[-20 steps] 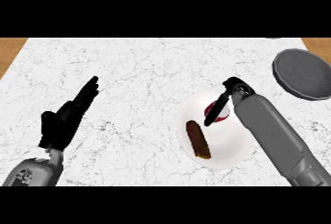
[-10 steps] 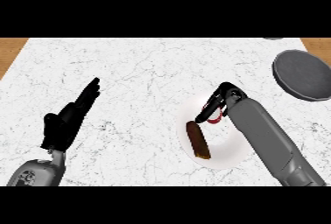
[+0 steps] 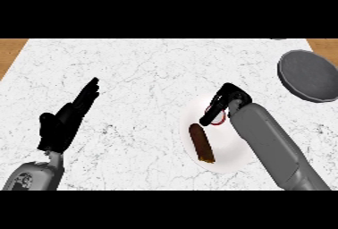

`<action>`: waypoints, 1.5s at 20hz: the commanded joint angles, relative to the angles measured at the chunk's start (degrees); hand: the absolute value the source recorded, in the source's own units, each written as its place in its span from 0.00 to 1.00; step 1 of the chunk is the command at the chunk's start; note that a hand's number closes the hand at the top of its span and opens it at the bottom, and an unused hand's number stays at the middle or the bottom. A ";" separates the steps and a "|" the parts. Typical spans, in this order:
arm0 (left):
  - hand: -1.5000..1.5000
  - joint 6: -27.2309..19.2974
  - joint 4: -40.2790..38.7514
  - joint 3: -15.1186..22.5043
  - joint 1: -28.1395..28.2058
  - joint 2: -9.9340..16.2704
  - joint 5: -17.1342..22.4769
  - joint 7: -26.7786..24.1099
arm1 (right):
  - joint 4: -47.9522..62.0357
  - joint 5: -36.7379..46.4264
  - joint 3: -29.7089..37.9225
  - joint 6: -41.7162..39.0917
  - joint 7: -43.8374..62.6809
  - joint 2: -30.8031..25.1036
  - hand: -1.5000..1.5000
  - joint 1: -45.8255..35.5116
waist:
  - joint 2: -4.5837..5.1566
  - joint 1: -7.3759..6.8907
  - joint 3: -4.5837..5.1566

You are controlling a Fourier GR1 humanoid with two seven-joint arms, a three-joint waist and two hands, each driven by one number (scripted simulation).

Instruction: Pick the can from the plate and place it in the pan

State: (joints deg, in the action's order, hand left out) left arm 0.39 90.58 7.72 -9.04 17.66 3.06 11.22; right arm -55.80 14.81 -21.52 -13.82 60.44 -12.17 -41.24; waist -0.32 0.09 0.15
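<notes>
The right hand [image 3: 221,105] is curled downward over the white plate [image 3: 228,159], fingers bent round the red can [image 3: 219,117] at the plate's upper edge. A brown roll [image 3: 201,143] lies beside it. The left hand [image 3: 66,120] rests open, well left of the plate; the pan [image 3: 310,75] sits up-right.

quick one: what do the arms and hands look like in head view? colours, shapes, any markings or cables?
Both forearms are smooth grey, rounded casings that come in from the lower edge. Each ends in a black hand with fingers and a thumb: left hand, right hand. The left forearm shows a round joint detail near its lower end. No cables, text or markings can be made out on either arm.
</notes>
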 commanded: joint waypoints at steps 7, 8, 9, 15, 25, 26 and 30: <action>0.50 -0.59 0.14 -1.43 0.71 -0.06 -0.03 1.65 | -23.42 19.84 -12.91 13.82 -13.79 -8.11 1.00 9.18 | -0.51 1.93 -0.18; 0.50 -0.73 0.22 -0.76 2.70 -0.39 -0.88 -0.82 | -27.90 21.24 -13.44 14.26 -11.23 -8.59 1.00 9.25 | -0.77 2.16 -0.11; 0.50 -1.34 0.04 -1.37 0.96 0.04 -1.43 0.38 | -30.90 23.56 -14.35 14.40 -8.28 -8.56 1.00 8.11 | -0.80 2.30 -0.10; 0.50 0.06 0.19 -1.90 -0.31 0.45 -0.77 1.08 | -44.93 35.11 -12.95 20.68 -5.96 -15.77 1.00 10.59 | -0.34 2.06 -0.14; 0.50 1.71 0.86 -1.44 2.83 -1.94 -2.51 -1.64 | -47.91 36.30 1.20 29.44 -12.59 -16.83 1.00 24.25 | 0.29 0.14 -0.16; 0.50 2.02 3.63 -1.55 2.30 -0.80 -2.06 1.01 | -47.31 31.98 3.32 31.56 -13.93 -15.48 1.00 23.37 | 0.29 -0.01 -0.20; 0.50 2.21 2.05 -1.32 1.96 -2.19 -2.50 -0.32 | -33.09 23.24 12.25 35.44 -26.45 -16.15 1.00 19.35 | 0.52 -0.72 -0.21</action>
State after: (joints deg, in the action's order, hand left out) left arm 2.33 91.36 5.88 -7.85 16.07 1.07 10.84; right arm -96.92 44.18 -16.19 18.37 41.95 -28.11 -20.24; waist 0.07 0.00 -0.04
